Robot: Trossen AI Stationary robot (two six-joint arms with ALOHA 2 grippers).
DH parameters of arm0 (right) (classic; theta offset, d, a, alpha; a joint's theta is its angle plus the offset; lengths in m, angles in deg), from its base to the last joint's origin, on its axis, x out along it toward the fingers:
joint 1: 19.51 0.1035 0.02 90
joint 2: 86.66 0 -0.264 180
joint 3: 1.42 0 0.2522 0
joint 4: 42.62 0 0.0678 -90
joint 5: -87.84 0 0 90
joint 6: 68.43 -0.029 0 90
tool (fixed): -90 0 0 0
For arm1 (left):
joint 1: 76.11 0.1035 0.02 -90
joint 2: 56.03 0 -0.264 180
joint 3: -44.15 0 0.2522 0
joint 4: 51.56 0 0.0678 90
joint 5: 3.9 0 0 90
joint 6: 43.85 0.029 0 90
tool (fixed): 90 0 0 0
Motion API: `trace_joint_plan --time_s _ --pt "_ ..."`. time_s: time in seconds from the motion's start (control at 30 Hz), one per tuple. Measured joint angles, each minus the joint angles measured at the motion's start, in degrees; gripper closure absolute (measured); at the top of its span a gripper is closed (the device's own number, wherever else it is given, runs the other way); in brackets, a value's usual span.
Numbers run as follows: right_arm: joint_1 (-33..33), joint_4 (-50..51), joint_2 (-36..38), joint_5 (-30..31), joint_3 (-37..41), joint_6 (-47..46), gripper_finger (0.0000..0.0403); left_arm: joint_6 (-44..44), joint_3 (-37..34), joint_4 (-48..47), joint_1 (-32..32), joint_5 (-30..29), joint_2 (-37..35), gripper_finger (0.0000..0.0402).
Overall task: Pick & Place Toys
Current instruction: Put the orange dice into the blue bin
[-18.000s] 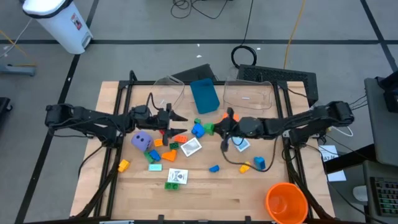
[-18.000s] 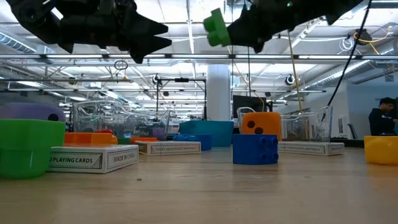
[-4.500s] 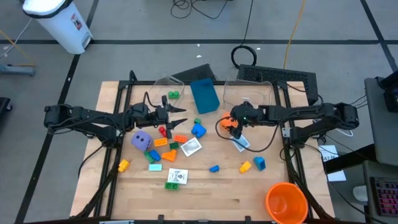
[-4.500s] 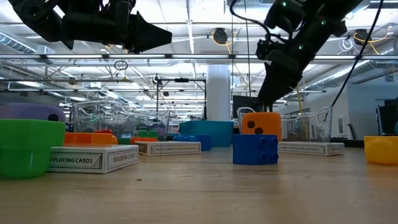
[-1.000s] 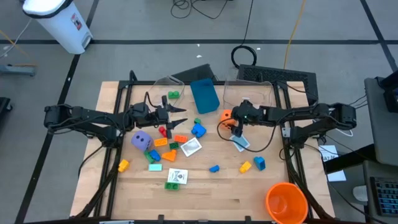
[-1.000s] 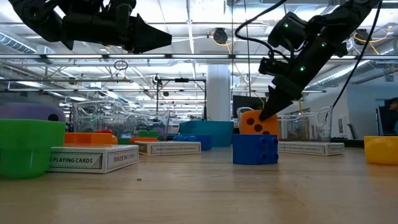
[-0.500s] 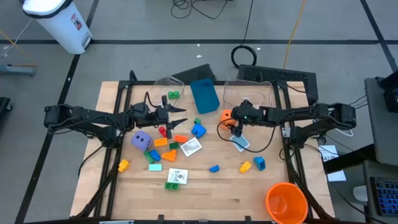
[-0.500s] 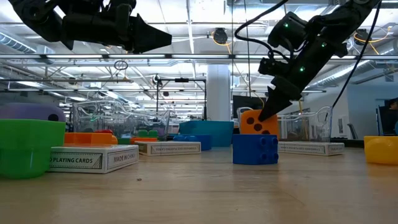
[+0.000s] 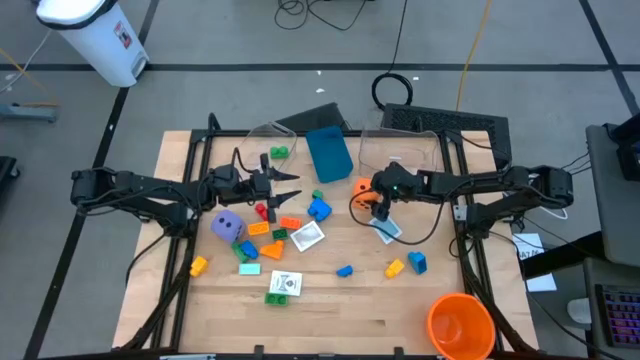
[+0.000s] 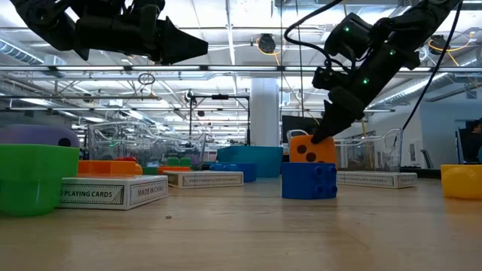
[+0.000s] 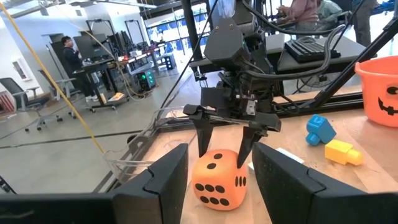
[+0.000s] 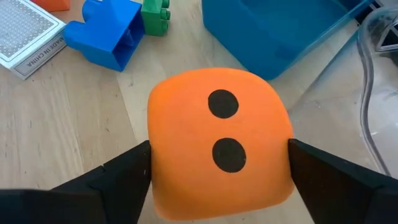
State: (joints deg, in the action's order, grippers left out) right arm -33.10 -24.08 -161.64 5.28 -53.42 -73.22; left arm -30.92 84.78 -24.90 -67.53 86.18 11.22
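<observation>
Right wrist view: right gripper (image 12: pixel 217 168) straddles orange die (image 12: pixel 219 140) — fingers wide, one each side, closed on it. Die sits on table (image 9: pixel 330 310) between blue box (image 9: pixel 329 153) and clear tub (image 9: pixel 400 150). Step: grasp. Next — lift straight up; box near, tub rim close. Left gripper (image 9: pixel 292 185) waits over bricks, fingers partly apart, empty.

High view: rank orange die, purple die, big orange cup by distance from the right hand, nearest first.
1. Orange die: right at the right hand, between its fingers, by the blue box.
2. Purple die: across the table on the left arm's side, below the left hand.
3. Orange cup: farthest, at the table's near right corner.
</observation>
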Motion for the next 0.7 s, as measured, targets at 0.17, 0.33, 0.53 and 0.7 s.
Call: trace_joint_plan --time_s 0.17,0.33,0.53,0.7 --pt "0.0 0.09 0.0 -0.02 0.0 -0.47 0.0082 0.04 0.0 0.0 0.0 0.0 0.0 0.0218" --pt "0.02 0.11 0.0 0.0 0.0 -0.36 0.0084 0.07 0.0 0.0 0.0 0.0 0.0 0.0218" --pt "0.07 0.13 0.0 0.0 0.0 -0.34 0.0084 0.07 0.0 0.0 0.02 0.0 0.0 0.0218" --pt "0.07 0.21 0.26 -0.03 0.01 -0.32 0.0085 0.08 0.0 -0.02 0.02 0.0 0.0 0.0218"
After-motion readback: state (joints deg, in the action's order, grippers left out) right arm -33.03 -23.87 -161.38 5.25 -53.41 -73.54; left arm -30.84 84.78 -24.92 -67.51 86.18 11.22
